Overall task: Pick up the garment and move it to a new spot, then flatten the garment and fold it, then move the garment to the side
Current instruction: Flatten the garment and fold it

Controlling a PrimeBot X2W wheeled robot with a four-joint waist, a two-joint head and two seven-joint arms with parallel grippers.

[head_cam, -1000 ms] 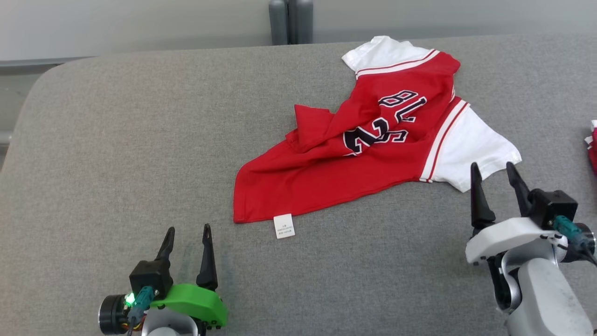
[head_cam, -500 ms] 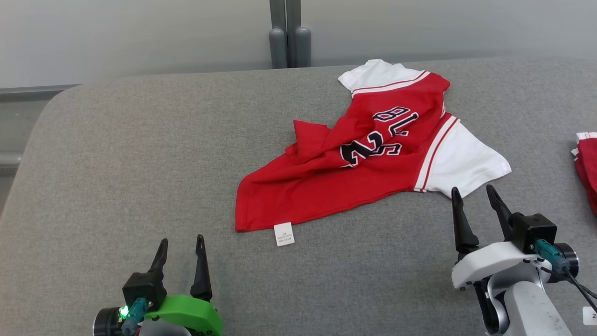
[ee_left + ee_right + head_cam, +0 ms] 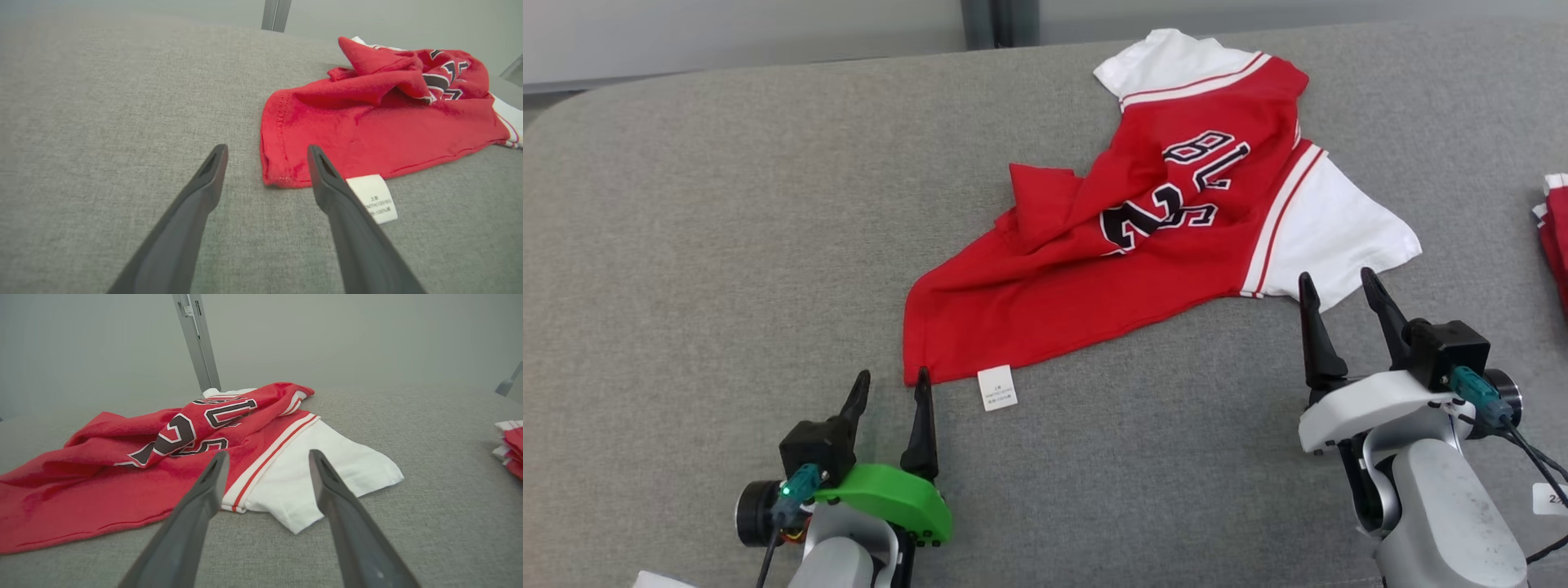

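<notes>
The garment [image 3: 1143, 237] is a red jersey with white sleeves and dark numbers, lying crumpled on the grey padded table [image 3: 727, 245]. A white label [image 3: 997, 387] sticks out at its near hem corner. My left gripper [image 3: 892, 385] is open, its tips just short of that red hem corner [image 3: 278, 163]. My right gripper [image 3: 1335, 284] is open too, pointing at the near white sleeve [image 3: 327, 477], with the sleeve edge just beyond its tips. Neither gripper holds anything.
Another red and white piece of cloth [image 3: 1553, 237] lies at the table's right edge, also seen as a stack [image 3: 510, 447] in the right wrist view. A grey post [image 3: 196, 339] stands behind the table. Bare grey surface spreads to the left.
The camera has shifted. My left gripper has come forward and right, close to the hem corner. My right gripper sits nearer the white sleeve. The garment lies as before.
</notes>
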